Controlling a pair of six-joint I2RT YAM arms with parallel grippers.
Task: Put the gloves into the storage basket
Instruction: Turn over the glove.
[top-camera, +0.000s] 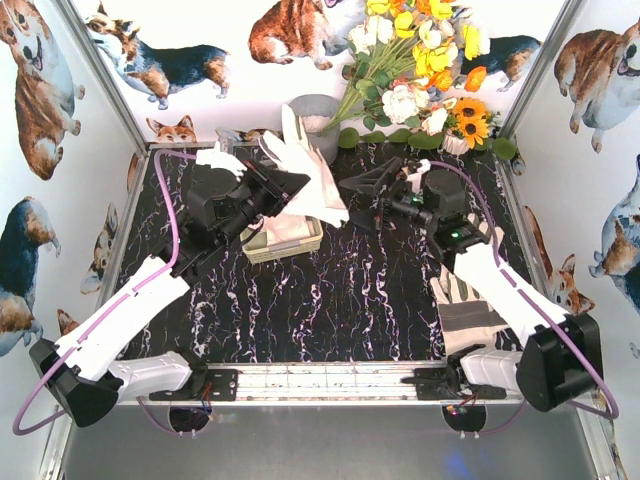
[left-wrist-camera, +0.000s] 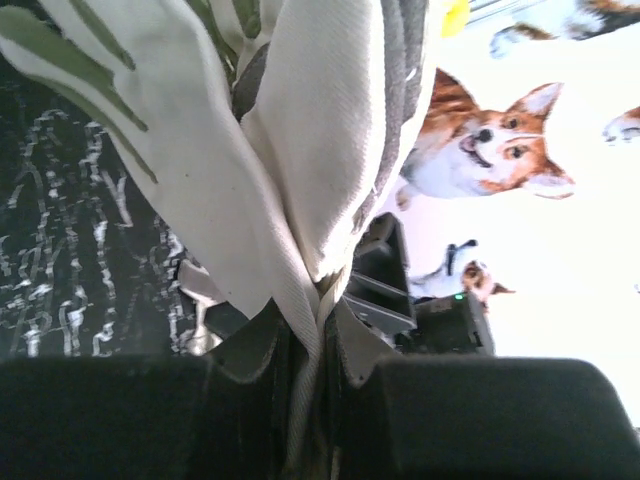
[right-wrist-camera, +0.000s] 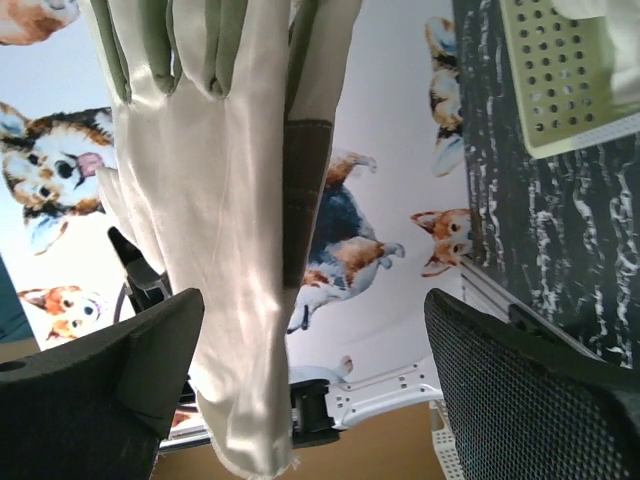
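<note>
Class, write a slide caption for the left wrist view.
Left gripper pinching a cream-white fabric glove with grey patches.

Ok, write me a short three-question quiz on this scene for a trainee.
1. True or false: the left gripper is shut on a glove.
2. Where is the storage basket? A) below the held glove B) hanging from the right gripper C) turned upside down
3. Fill in: the right gripper's jaws stand ____.
Key: 1 true; 2 A; 3 open.
</note>
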